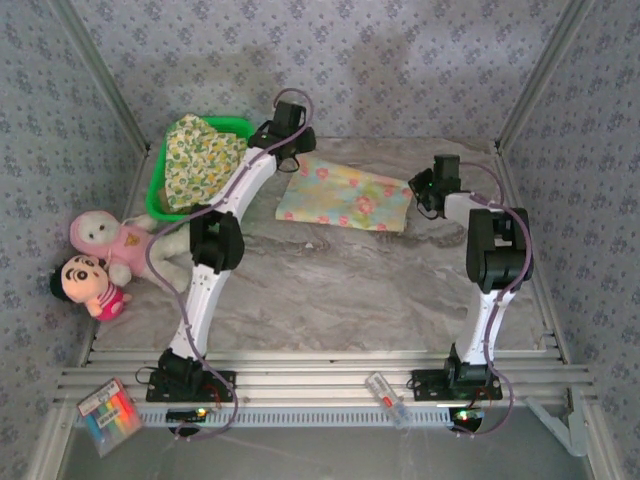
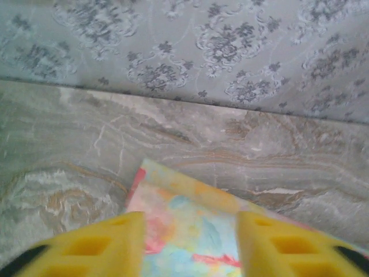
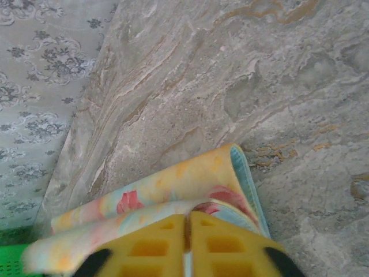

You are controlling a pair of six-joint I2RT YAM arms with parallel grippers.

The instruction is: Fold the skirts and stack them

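Pastel skirt (image 1: pixel 345 197) folded once, left gripper (image 2: pixel 190 231) wide, right gripper (image 3: pixel 187 222) pinching its folded edge — next I'd release, then fold again.

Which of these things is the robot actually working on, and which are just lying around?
Job: pastel skirt on the table.
Lying about: floral skirt in the green basket, that basket, pink plush doll, black-haired plush doll, colourful packet.

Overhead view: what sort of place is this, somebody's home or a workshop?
Probably a robot test booth, not a home: two white-and-black robot arms bolted to a metal rail, a marble-patterned table boxed in by floral-print walls, and a pastel floral cloth skirt laid out.
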